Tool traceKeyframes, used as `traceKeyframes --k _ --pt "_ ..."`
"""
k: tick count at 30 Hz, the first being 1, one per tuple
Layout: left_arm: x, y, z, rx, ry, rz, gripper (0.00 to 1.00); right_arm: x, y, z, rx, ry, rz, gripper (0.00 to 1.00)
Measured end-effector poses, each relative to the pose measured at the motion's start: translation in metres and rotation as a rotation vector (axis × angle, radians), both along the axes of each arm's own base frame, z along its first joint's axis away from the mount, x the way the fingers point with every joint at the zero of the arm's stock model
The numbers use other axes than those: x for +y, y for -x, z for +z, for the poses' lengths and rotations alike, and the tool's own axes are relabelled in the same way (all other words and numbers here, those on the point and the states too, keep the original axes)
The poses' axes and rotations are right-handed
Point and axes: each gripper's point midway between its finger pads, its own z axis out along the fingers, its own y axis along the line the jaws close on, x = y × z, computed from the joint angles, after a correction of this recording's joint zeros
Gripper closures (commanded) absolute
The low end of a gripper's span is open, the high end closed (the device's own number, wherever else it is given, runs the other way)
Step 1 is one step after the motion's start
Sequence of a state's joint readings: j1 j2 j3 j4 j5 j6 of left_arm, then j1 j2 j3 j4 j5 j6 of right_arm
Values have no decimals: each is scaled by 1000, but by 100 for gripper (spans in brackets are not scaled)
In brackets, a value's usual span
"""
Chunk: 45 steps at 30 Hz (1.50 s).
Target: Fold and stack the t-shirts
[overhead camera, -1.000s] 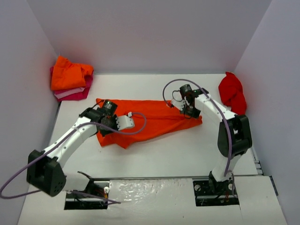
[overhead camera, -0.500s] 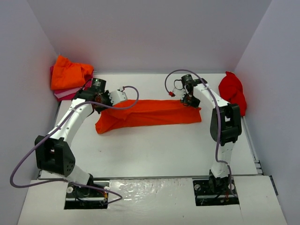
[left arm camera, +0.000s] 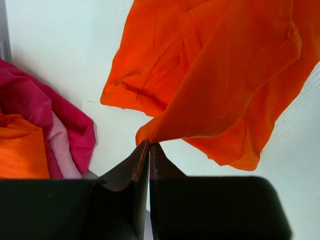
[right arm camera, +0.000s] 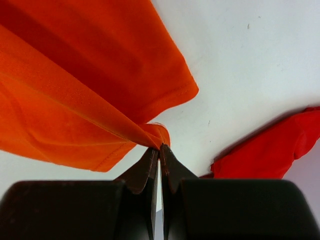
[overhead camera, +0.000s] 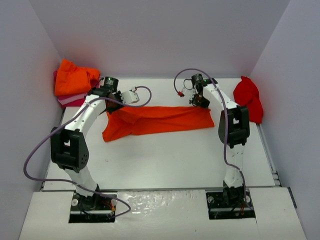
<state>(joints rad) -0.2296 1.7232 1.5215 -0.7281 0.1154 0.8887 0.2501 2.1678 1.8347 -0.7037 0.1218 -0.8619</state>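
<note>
A bright orange t-shirt (overhead camera: 160,120) lies stretched across the middle of the table, folded lengthwise into a long band. My left gripper (overhead camera: 111,107) is shut on its far left corner (left arm camera: 150,134), lifted off the table. At the other end my right gripper (overhead camera: 201,103) is shut on the far right corner (right arm camera: 159,136). A stack of folded t-shirts (overhead camera: 75,84), orange over pale pink and magenta, sits at the far left corner (left arm camera: 30,145). A deeper red t-shirt (overhead camera: 248,99) lies crumpled against the right wall (right arm camera: 265,155).
Grey walls enclose the white table (overhead camera: 170,155) on the left, back and right. Both arms reach far from their bases at the near edge, with cables looping above them.
Both grippers have carried the orange shirt's edge toward the back of the table, drawing the cloth into a narrower, straighter band. The left arm moved a short way back from the middle left toward the far left.
</note>
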Motion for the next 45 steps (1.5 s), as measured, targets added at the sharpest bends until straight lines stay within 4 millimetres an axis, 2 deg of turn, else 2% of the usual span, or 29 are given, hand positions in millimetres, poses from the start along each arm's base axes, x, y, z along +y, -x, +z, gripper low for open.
traceKeyframes --k 4,6,7,8,9,12,14,16,19,20,22,23,24,25,27,29,31,33,35,38,41,45 --pt "10 -16 -15 25 -6 30 100 3 -9 -12 11 3 0 94" --pt "15 -26 -23 28 -8 50 90 3 -13 -20 22 5 -3 91" --pt "18 -31 -27 29 -10 63 79 4 -15 -25 29 7 -5 78" --pt "21 -37 -31 25 -11 80 62 4 -18 -29 32 7 -9 55" --pt "24 -44 -35 17 -11 101 53 5 -22 -33 32 5 -15 53" --pt "32 -64 -44 -27 -12 171 52 5 -29 -43 27 -1 -37 53" --pt "36 -73 -47 -51 -11 208 51 4 -31 -46 23 -5 -53 41" --pt "38 -78 -44 -78 -4 246 50 2 -33 -45 15 -7 -70 37" --pt "41 -85 -29 -138 14 291 49 -1 -39 -40 -26 -4 -100 40" --pt "42 -85 -21 -158 19 302 50 -2 -42 -36 -46 -2 -110 44" --pt "42 -85 -3 -199 37 317 61 -3 -47 -25 -93 -1 -131 60" --pt "42 -83 8 -219 48 323 63 -4 -49 -18 -119 -2 -141 66" --pt "41 -80 20 -242 64 325 77 -5 -50 -8 -148 -7 -150 79" --pt "41 -76 32 -261 80 325 86 -5 -50 3 -176 -16 -163 86" --pt "38 -63 56 -300 118 318 98 -5 -48 25 -227 -34 -175 93" --pt "34 -48 75 -322 150 297 100 -5 -41 49 -274 -53 -186 95" --pt "26 -33 83 -321 188 264 100 -3 -34 69 -314 -74 -196 99" --pt "16 -18 79 -289 215 224 100 0 -28 79 -336 -91 -205 100" --pt "0 -4 66 -239 233 178 100 3 -23 81 -344 -107 -214 100" --pt "-25 16 34 -128 234 99 100 3 -11 63 -304 -104 -234 100" --pt "-47 36 2 -13 220 30 100 -5 5 40 -242 -87 -266 100" --pt "-77 52 -31 111 222 -57 100 -24 16 31 -228 -88 -333 100"
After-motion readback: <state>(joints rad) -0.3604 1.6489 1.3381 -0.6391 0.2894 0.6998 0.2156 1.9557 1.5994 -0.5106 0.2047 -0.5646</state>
